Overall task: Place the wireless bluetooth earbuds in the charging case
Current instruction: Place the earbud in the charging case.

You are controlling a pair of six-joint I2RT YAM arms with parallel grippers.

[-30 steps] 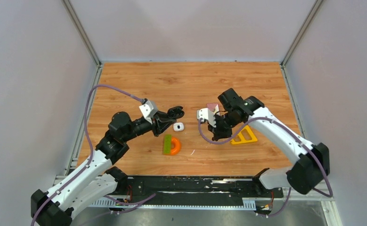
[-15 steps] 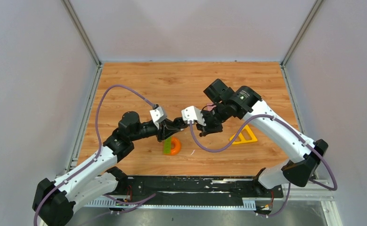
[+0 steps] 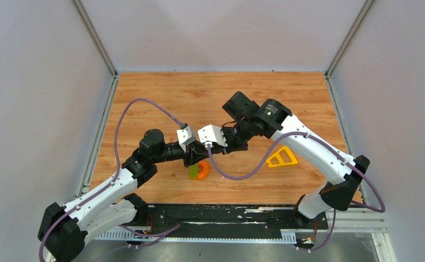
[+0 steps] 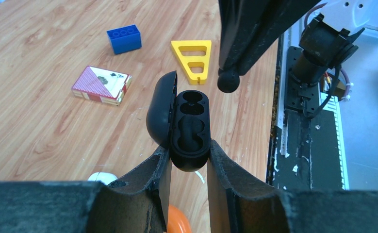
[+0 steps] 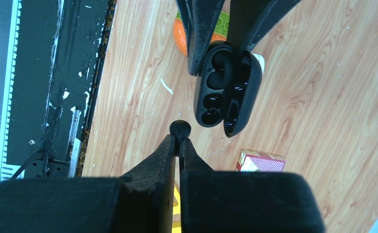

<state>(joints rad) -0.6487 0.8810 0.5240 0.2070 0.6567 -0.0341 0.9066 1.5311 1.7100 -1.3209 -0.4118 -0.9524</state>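
Note:
My left gripper (image 4: 189, 155) is shut on the base of a black charging case (image 4: 190, 124), held above the table with its lid (image 4: 160, 111) swung open to the left. One earbud well shows empty, the other holds a black earbud. My right gripper (image 5: 179, 143) is shut on a black earbud (image 5: 180, 129), which pokes out past its fingertips. The earbud (image 4: 229, 81) hangs just beside the case's far end, a small gap away. The case (image 5: 221, 92) sits straight ahead in the right wrist view. In the top view the two grippers meet near the table's middle (image 3: 209, 148).
A white case (image 4: 102, 177) lies on the table below my left gripper, beside an orange ring (image 3: 202, 171) with a green block. A yellow triangle (image 3: 281, 158), a playing-card box (image 4: 101, 85), a blue brick (image 4: 124, 39) and a thin white sliver (image 5: 166, 86) lie around.
Both arms have swung inward toward each other. The right gripper with the earbud moved left and now sits right at the open case held by the left gripper.

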